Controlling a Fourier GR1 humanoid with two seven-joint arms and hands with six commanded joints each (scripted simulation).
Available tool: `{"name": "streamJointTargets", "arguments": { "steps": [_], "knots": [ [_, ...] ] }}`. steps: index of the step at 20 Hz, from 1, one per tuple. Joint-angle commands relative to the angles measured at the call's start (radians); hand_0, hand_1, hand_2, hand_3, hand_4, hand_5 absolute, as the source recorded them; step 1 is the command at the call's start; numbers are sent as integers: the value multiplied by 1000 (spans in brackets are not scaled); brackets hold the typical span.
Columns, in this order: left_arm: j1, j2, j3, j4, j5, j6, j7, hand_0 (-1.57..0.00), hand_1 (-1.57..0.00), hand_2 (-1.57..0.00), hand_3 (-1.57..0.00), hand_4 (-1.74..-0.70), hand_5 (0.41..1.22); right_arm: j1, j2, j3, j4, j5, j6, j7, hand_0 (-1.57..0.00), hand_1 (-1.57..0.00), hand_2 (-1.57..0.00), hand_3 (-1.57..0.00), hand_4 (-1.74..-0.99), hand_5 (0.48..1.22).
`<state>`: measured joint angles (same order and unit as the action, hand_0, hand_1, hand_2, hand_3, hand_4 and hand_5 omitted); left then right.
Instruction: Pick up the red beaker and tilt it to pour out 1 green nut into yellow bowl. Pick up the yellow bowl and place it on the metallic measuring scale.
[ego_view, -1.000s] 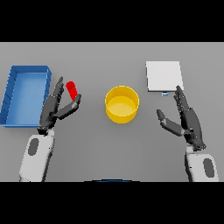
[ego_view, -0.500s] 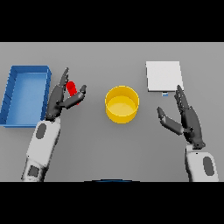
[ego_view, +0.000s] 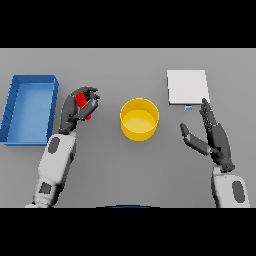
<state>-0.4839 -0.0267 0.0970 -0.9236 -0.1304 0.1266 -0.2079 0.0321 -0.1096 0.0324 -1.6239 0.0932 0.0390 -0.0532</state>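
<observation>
At the lower right of the frame the right hand (ego_view: 212, 140) rises from its white forearm, palm turned toward the centre, fingers straight and spread, the thumb held out to the left; it holds nothing and hovers over bare grey table (ego_view: 125, 170). Its fingertips reach up close to the lower edge of the metallic measuring scale (ego_view: 187, 87), a pale square plate lying flat at the upper right, with a small blue mark showing at its near edge.

At the lower left the other forearm slants up toward the centre left, where the left hand (ego_view: 76, 111) has its dark fingers and thumb curled round the red beaker (ego_view: 83, 102). Only patches of red show between the fingers, so its tilt cannot be told, nor can any nut be seen inside it.

In the middle of the frame, between the two hands, stands the yellow bowl (ego_view: 139, 119), upright on the table, apart from both hands and from the scale. The beaker sits to its left, near but not touching.

Farther left, against the frame's left edge, lies a blue tray (ego_view: 14, 107), a shallow rectangular bin just beside the left hand.
</observation>
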Motion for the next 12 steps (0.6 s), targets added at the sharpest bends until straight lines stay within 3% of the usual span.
{"name": "streamJointTargets", "arguments": {
  "steps": [1, 2, 5, 6, 7, 12],
  "knots": [
    [-14, 3, 8, 7, 4, 4, -1, -1066, -1051, -1049, -980, -1483, 998, -6, -4, -6, 6, -1, -1, -5, 1, 1, 1, 1, -1291, 647],
    [-23, 7, 3, 14, -8, 14, 4, -1167, -1155, -1153, -1081, -1529, 1043, -6, -1, 0, 6, 5, -3, -7, 1, 1, 1, 1, -1291, 649],
    [-7, -1, -24, 7, -6, 18, -46, -1364, -1358, -1357, -1176, -1621, 1130, 1, -5, -2, -6, 1, 0, -5, 1, 1, 1, 1, -1290, 649],
    [-17, -2, -32, 3, -8, 24, -2, -1406, -1401, -1400, -1255, -1587, 1148, -4, -4, 1, -4, 6, -2, -3, 1, 1, 1, 1, -1290, 648],
    [-1, -2, -46, -6, -17, 29, -25, -1439, -1435, -1434, -1318, -1560, 1163, -10, -2, 3, 1, 11, -5, 0, 1, 1, 1, 1, -1287, 647],
    [-9, 15, -58, -45, -31, 19, 2, -1528, -1526, -1526, -1488, -1507, 1202, -3, 1, 7, -5, 13, -4, -29, 1, 1, 1, 1, -1292, 655]
  ]
}}
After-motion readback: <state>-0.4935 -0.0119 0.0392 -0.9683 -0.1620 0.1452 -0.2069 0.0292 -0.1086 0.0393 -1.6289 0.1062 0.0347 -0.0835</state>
